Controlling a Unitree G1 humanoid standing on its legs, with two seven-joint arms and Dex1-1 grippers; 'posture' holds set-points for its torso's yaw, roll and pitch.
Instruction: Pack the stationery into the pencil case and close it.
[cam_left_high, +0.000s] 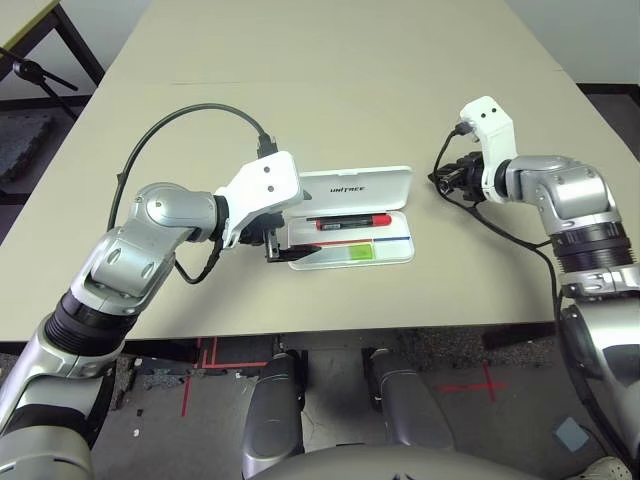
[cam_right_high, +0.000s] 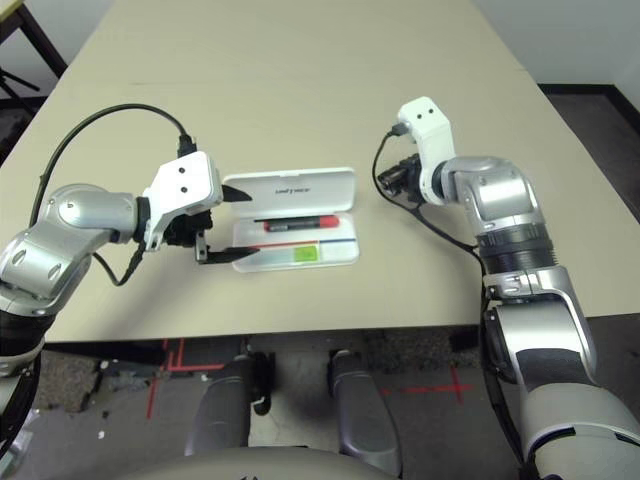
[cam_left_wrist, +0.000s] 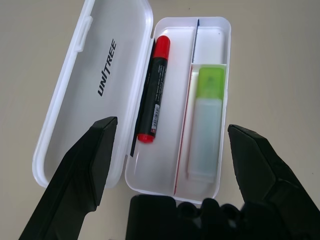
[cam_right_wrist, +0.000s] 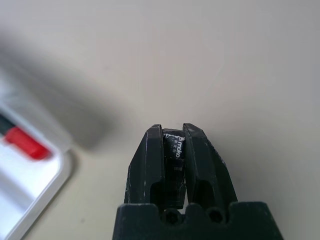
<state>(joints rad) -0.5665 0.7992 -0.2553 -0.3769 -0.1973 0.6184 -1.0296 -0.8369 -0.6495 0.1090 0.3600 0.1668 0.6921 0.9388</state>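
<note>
Sitting between right gripper's (cam_right_wrist: 173, 128) fingers, dark block (cam_right_wrist: 174, 150), pale lettering

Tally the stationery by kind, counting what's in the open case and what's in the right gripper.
Marker: 1, red-capped, in the case
Highlighter: 1, green-capped, in the case
Block: 1, small and dark, between the right gripper's fingers
Pencil: 1, thin and black, in the case
Total: at least 4

Pencil case (cam_left_wrist: 162, 167): placed on tabletop (cam_left_high: 300, 120). Lid (cam_left_wrist: 107, 75): opened toward twelve. Marker (cam_left_wrist: 154, 95): laid inside. Highlighter (cam_left_wrist: 206, 120): laid inside, at marker's six. Block (cam_right_wrist: 174, 150): held at case's two o'clock.
</note>
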